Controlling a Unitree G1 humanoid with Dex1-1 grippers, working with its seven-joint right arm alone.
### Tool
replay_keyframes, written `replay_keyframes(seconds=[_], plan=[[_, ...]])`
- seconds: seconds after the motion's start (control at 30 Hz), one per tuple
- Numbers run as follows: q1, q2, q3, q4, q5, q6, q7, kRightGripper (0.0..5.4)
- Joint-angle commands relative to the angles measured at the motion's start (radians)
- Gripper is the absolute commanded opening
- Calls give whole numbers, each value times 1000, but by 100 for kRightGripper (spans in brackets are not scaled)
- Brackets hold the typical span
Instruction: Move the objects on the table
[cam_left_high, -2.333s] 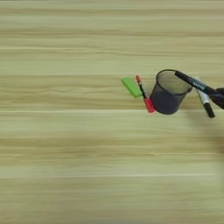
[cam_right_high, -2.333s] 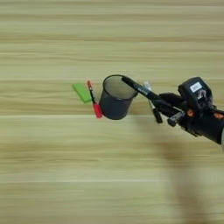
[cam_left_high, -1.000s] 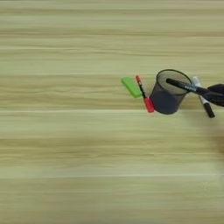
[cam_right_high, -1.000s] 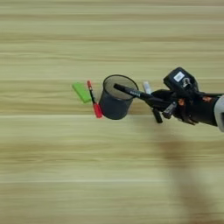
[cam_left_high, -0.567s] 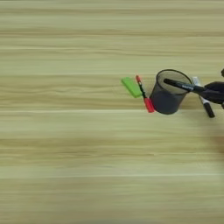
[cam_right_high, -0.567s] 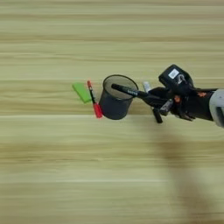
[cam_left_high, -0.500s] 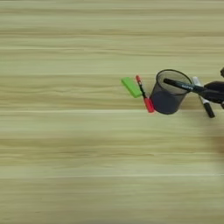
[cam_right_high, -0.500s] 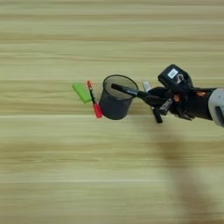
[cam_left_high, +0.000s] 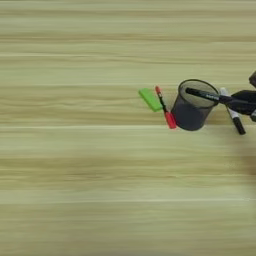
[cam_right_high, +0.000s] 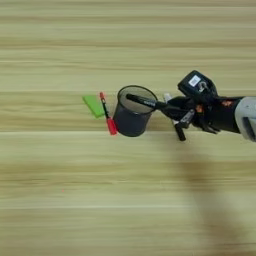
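A black mesh cup stands upright right of the table's middle. Across its open mouth, nearly level, reaches a slim black marker, its tip above the opening. My right gripper is shut on the marker's right end, just right of the cup; it also shows at the right edge as the gripper. The black pen with red cap lies against the cup's left side. A flat green block lies just left of the pen.
A second marker, white with a black cap, lies on the table under the gripper, right of the cup. My silver forearm comes in from the right edge.
The gripper has moved left toward the cup with the marker. The marker has levelled out and its tip now hangs over the cup's mouth. Cup, pen and block have not moved.
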Motion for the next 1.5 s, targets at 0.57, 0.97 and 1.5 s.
replay_keyframes(seconds=[0.57,0.97,1.5], plan=[[-75,-38,-26,-32,-14,-31,-22,301],[-32,15,-121,-147,33,-5,-57,449],[139,214,-222,-443,146,20,-176,536]])
